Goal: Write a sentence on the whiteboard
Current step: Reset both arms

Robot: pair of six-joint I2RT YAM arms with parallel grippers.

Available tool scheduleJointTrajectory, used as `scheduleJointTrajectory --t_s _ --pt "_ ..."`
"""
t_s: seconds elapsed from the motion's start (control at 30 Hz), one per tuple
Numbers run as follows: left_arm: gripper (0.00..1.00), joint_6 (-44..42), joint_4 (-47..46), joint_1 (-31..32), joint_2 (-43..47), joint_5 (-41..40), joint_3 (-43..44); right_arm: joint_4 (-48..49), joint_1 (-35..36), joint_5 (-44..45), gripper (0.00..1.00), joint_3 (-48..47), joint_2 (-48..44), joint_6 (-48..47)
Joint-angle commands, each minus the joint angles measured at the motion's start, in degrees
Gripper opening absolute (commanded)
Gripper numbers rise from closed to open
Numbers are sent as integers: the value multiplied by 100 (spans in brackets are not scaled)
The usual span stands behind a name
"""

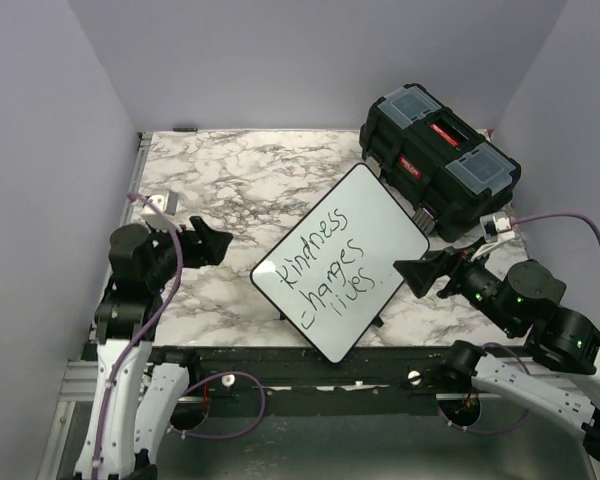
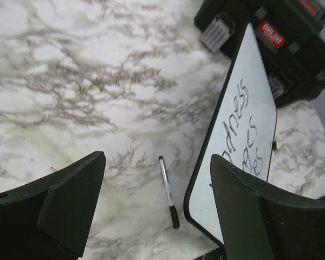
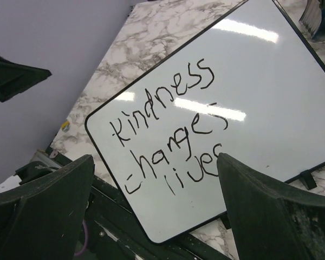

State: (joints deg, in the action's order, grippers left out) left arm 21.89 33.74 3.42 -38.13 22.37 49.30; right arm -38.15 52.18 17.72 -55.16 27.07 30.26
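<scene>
Left jaws wide, empty; marker (image 2: 168,190) ahead on desk (image 2: 97,81). Right jaws wide, empty; whiteboard (image 3: 271,81), sentence (image 3: 173,132) ahead.

White whiteboard (image 1: 365,235), black sentence (image 1: 325,270), grey-veined marble table (image 1: 230,170)

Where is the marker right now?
In the left wrist view, the marker lies flat on the marble table, close beside the edge of the whiteboard.
</scene>
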Motion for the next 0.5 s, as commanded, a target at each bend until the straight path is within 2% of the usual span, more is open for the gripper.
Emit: scheduleJointTrajectory --t_s 0.0,0.13,0.27,0.47 --pt "96 360 -1560 -30 1440 -594 -692 220 29 244 97 186 -218 91" --pt "99 432 -2917 -34 2730 -965 -1847 272 33 355 97 264 -288 147" --pt "99 107 -2726 -34 2964 -1206 -2061 282 32 373 97 304 -269 172" --pt "99 -287 -2823 -28 3133 -1050 -2381 175 30 430 97 268 -202 184"
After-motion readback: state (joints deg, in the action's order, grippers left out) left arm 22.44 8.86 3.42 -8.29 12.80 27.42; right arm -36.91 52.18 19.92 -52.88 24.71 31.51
